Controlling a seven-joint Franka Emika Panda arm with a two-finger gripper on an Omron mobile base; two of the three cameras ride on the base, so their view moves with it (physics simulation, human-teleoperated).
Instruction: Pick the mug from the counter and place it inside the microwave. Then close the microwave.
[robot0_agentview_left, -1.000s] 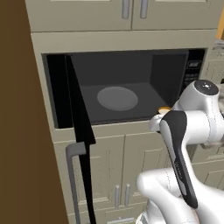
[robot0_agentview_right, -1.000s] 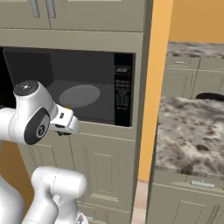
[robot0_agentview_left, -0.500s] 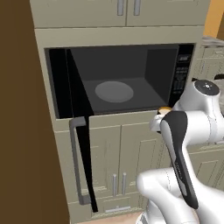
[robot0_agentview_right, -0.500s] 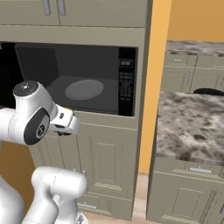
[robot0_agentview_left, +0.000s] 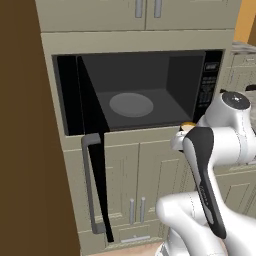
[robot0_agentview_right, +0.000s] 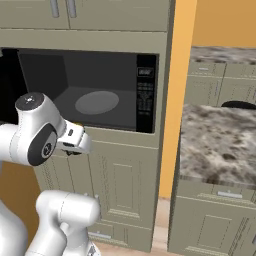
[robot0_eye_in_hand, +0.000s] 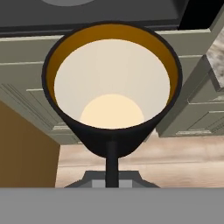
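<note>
Claw (robot0_eye_in_hand: 112, 164) clamped shut on the small black cylindrical mug with tan-orange inside (robot0_eye_in_hand: 112, 87), held below and right of the large black built-in microwave's (robot0_agentview_left: 135, 95) open cavity, so its round grey turntable (robot0_agentview_left: 131, 104) lies up-left, forward.

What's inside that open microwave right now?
Just the round grey turntable on the microwave floor. The mug is outside it, shut in the gripper.

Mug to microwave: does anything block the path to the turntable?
Nothing visible does. The end effector holds the mug below the microwave opening; its door is swung wide left and the turntable is bare.
</note>
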